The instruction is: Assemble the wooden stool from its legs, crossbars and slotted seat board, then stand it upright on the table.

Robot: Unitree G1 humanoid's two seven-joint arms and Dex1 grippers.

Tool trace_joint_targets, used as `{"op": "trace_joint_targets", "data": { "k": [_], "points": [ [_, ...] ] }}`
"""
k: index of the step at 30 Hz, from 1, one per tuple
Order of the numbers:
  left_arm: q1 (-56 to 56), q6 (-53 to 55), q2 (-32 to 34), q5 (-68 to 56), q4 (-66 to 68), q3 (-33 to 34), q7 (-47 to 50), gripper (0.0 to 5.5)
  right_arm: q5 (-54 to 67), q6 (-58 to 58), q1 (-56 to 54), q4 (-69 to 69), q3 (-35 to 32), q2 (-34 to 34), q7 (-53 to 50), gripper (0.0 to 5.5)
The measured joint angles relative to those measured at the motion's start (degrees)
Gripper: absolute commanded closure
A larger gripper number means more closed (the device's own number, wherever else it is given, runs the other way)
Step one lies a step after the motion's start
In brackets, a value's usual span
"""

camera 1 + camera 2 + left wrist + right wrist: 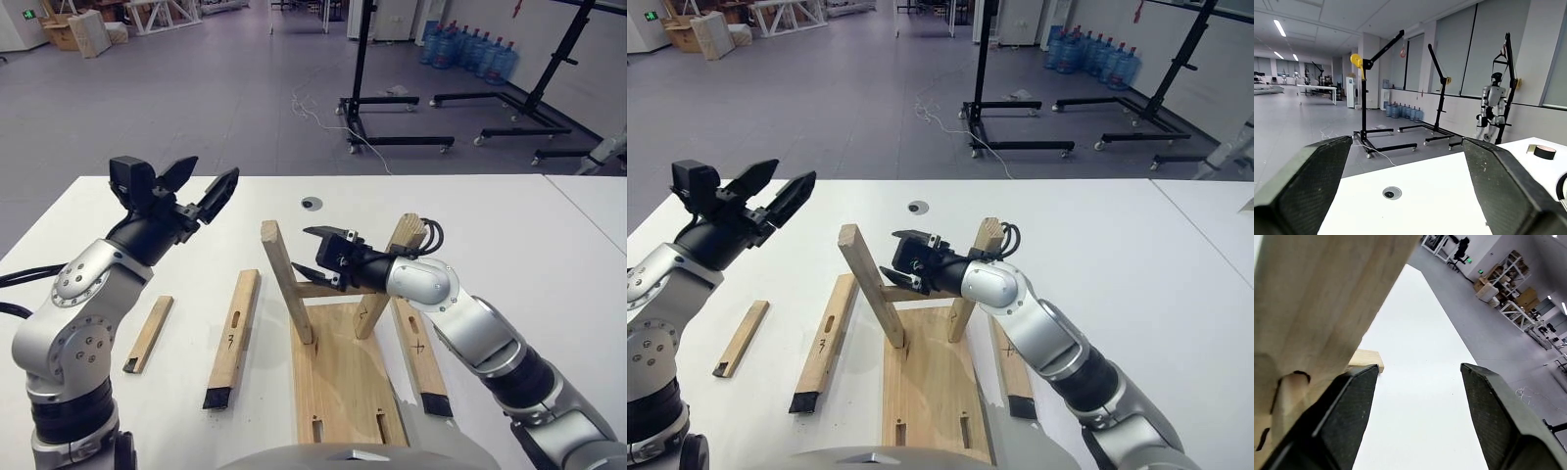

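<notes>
Stool [294,305]: partly built, upside down at the near middle of the tabletop [509,225].

Nearest the robot, the seat board [343,382] lies flat. The two slots at its near end are open, with nothing in them.

Flat on the tabletop to either side:
- left loose leg [233,338], just beside the board's left edge
- short crossbar [149,334], farther left and apart from that leg
- right loose leg [416,348], along the board's right edge, partly under the right arm

At the board's far end, the left standing leg [287,282] and right standing leg [372,313] rise from it, both tilted. A fitted crossbar [318,291] joins them. Whether the feet sit fully home in the slots I cannot tell.

Right tool [312,253] sits just above the fitted crossbar, between the two standing legs. Its fingers are spread. The wrist view has wood alongside one finger and bare tabletop in the gap, so it grips nothing.

Left tool [214,171] is raised over the far left of the tabletop, fingers wide apart and holding nothing. Beyond the stool is a round grommet [312,204].

Judgement: roughly half done (one leg pair of two). Left to do: fit both loose legs and the short crossbar, then turn the stool over onto its feet.
</notes>
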Motion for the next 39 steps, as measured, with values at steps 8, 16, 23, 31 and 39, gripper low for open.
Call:
{"op": "trace_joint_targets", "data": {
  "k": [8,16,23,31,39],
  "points": [
    [-0.22,-2.53,0.12,2.85,1.12,-2.14,0.51,1.41,0.41,1.23,-0.72,1.72,-1.9,2.29,1.1,2.42],
    [0.4,-5.01,0.08,5.11,2.33,0.99,3.33,1.41,17.08,-4.68,-8.86,1.73,-22.6,12.86,1.3,2.42],
    [13.06,-11.36,-1.08,-5.63,-1.97,5.45,-10.78,1.41,32.89,3.13,-14.94,16.5,-45.2,12.46,-4.21,2.42],
    [21.43,-11.97,-1.2,-12.86,0.26,5.87,-15.64,1.41,47.58,17.87,-2.28,18.81,-54.73,11.52,-7.2,2.42],
    [20.98,-9.77,4.93,-11.07,4.17,0.8,-22.28,1.41,58.07,25.03,7.47,21.96,-55.35,3.5,7.47,2.42]
  ]
}}
